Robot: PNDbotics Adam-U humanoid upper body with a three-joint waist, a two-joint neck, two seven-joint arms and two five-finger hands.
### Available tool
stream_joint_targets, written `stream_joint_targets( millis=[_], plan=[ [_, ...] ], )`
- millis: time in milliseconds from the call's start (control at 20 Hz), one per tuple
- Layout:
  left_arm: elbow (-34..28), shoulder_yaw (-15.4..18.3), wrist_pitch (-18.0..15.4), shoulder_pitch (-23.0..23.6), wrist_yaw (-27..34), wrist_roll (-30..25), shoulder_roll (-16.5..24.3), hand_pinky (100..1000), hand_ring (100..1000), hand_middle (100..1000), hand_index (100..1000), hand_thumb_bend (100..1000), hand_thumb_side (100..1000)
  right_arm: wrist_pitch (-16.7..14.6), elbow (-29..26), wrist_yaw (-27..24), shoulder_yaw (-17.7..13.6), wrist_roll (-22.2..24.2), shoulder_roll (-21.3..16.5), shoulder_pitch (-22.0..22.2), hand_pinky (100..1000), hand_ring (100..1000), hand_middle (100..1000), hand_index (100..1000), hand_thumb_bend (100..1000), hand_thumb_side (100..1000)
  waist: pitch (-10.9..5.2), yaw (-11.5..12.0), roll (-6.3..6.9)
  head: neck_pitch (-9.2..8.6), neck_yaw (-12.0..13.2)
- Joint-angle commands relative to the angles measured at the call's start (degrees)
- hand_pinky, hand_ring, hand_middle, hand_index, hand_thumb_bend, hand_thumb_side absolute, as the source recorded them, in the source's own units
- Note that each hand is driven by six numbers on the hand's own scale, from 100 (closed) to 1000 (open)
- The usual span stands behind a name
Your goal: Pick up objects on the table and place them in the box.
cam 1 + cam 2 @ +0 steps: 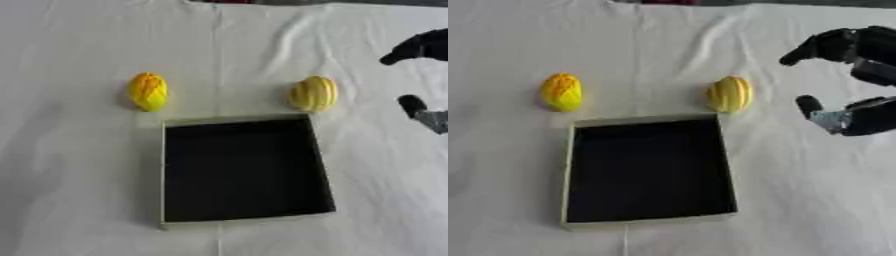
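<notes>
- Fingers (811, 47) on the right hand (859, 50) are curved forward and spread apart from the thumb (808, 106), nothing between them, hovering off to the right of the pale yellow object (730, 94)
- That pale one is egg-shaped with ribs running crosswise, sitting just beyond the box's far right corner, close to the rim but I can't tell if it's touching
- Second one, the brighter yellow-orange object (148, 91), same egg shape, sits near the far left corner, well apart from the hand
- Box (319, 165) is a shallow rectangle, pale walls, dark inside, looks empty so the task has barely started imo
- Table (79, 190) is covered in a white cloth with soft wrinkles
- What could go wrong: both objects are rounded, so a finger nudging from one side could roll them away, or push the pale one against the box wall
- Wrinkled cloth could also bunch up under a low reach
- Left hand isn't showing anywhere
</notes>
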Motion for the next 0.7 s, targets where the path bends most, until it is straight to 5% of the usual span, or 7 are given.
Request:
stream_joint_targets(
  millis=[50, 300, 500, 700],
  plan=[
    [-0.9, -0.1, -0.2, -1.0, 0.7, -0.5, 1.1, 848, 810, 759, 855, 100, 611, 0.7, 2.1, 0.3, 1.1, 1.1, 0.3, -2.8, 889, 891, 776, 891, 100, 396, -1.07, 0.3, 0.00, -0.29, -1.0],
    [-0.9, -0.5, -0.2, -1.2, 1.2, -1.1, 0.9, 849, 810, 758, 855, 100, 611, 0.2, 8.0, 2.6, 4.2, 2.8, 4.3, -8.1, 897, 894, 763, 893, 100, 414, -1.04, 1.1, -0.24, -0.22, -2.2],
    [-0.9, -0.6, 0.0, -1.4, 1.6, -1.4, 0.6, 849, 809, 756, 854, 100, 612, -0.7, 12.6, 3.9, 6.1, 5.4, 7.9, -12.3, 915, 907, 764, 897, 100, 296, -0.92, 1.7, -0.46, -0.17, -2.9],
    [-0.9, -0.8, 0.2, -1.7, 2.1, -1.8, 0.2, 850, 809, 752, 854, 100, 613, -2.0, 16.6, 5.9, 6.8, 8.1, 10.6, -15.4, 927, 917, 773, 901, 101, 273, -0.69, 2.2, -0.77, -0.27, -3.4]
  ],
)
